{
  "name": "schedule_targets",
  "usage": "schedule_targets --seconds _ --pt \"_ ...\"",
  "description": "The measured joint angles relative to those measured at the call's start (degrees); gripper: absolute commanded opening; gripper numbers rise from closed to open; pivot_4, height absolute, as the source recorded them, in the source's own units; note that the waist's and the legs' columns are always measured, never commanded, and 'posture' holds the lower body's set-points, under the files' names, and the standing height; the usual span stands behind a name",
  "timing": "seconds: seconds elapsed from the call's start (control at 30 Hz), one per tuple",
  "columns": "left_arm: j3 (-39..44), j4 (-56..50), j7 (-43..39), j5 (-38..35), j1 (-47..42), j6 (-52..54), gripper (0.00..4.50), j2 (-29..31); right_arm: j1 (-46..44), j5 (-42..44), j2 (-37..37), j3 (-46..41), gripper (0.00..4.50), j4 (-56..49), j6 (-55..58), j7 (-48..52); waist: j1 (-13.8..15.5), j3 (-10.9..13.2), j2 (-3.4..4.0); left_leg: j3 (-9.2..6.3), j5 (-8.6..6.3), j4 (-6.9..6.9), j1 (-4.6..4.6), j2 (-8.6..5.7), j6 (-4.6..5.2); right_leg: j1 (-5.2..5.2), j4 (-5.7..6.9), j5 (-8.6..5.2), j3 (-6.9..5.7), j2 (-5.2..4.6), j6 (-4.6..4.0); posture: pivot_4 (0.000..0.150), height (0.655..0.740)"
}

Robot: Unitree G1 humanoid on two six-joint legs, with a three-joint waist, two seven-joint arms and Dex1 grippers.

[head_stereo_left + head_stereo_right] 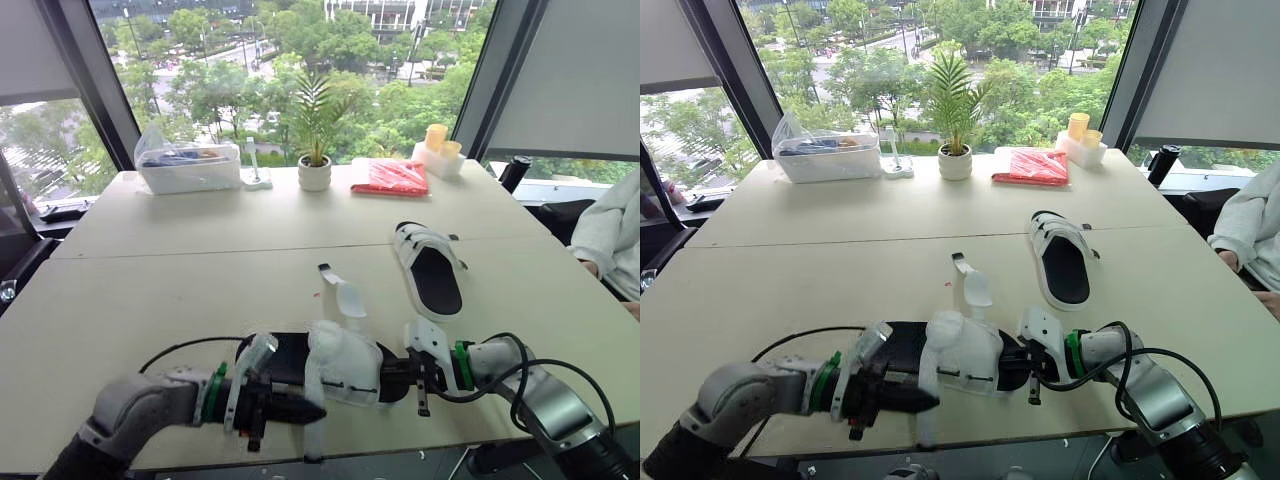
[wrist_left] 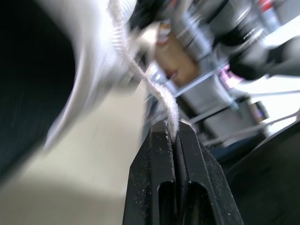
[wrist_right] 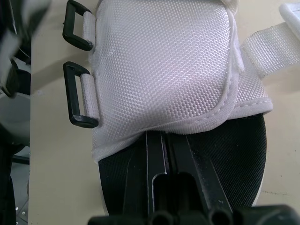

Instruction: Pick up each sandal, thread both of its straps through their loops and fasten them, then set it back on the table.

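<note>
My left gripper (image 1: 305, 411) is pinched tight on the end of a white strap (image 2: 161, 96); in the left wrist view the two black fingers (image 2: 159, 140) meet with the webbing nipped between their tips. That strap runs up from the tips to the near sandal (image 1: 345, 365), which sits just to the right of this gripper.

My right gripper (image 1: 392, 379) comes in from the sandal's other end, narrowed down onto the black sole just beneath the edge of the white mesh upper. In the right wrist view two black loops (image 3: 77, 101) stand side by side along one edge of the upper.

The near sandal lies between the two grippers on the table, just in from the near edge, its long axis running left to right across my view. I cannot tell toe from heel. Its second strap (image 1: 343, 290) is loose and reaches away from me.

The other sandal (image 1: 432, 270) lies well apart, farther back on the right, sole down, its long axis pointing away from me.
</note>
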Motion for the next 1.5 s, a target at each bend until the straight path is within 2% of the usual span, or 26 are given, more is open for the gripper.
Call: schedule_targets --seconds 0.13,0.2,0.37,0.6,1.1,1.5 --pt "5.9 10.0 3.9 -4.4 -11.1 3.7 0.04 -6.0 -0.3 0.0 0.1 0.4 0.0 -0.1 0.0 0.0 -0.1 0.0 0.0 0.04 0.01 -0.01 0.01 -0.04 0.01 0.01 0.0 0.06 -0.01 0.0 0.12 0.15 0.74" --pt "6.2 12.6 4.2 -4.2 -12.5 4.1 0.04 -7.3 -0.4 0.0 0.1 0.5 0.0 -0.1 0.0 0.0 -0.3 0.0 0.0 0.04 0.01 -0.05 0.0 -0.04 0.01 -0.01 0.01 0.12 -0.01 0.0 0.23 0.15 0.74" --pt "5.1 21.7 2.2 0.7 -17.3 4.3 0.04 -10.8 -0.6 0.0 0.1 0.6 0.0 0.1 0.0 0.0 -0.3 0.0 -0.01 0.04 0.01 -0.03 0.0 -0.05 0.0 0.0 0.02 0.13 -0.01 0.02 0.24 0.15 0.74" --pt "0.9 27.8 -6.2 6.9 -20.2 4.7 0.04 -10.8 -0.7 0.0 0.1 0.6 0.0 0.1 0.1 0.1 -0.4 0.0 -0.02 0.04 0.01 -0.03 -0.01 -0.04 0.0 -0.01 0.01 0.13 -0.01 0.01 0.22 0.15 0.74" --pt "-4.0 27.9 -19.6 13.3 -22.8 6.9 0.04 -5.9 -0.7 0.0 0.2 0.6 0.0 -0.2 0.6 -0.1 -0.4 0.0 -0.02 0.02 0.0 -0.06 -0.01 -0.04 -0.01 -0.02 0.0 0.09 -0.01 -0.01 0.15 0.15 0.74" --pt "-5.4 28.6 -21.9 18.1 -23.2 4.4 0.04 -7.9 -0.4 0.0 0.3 0.6 0.0 -0.5 0.7 -0.6 -0.4 0.0 -0.02 0.02 0.0 -0.06 -0.02 -0.03 0.0 -0.03 0.0 0.09 -0.01 -0.01 0.16 0.15 0.74"
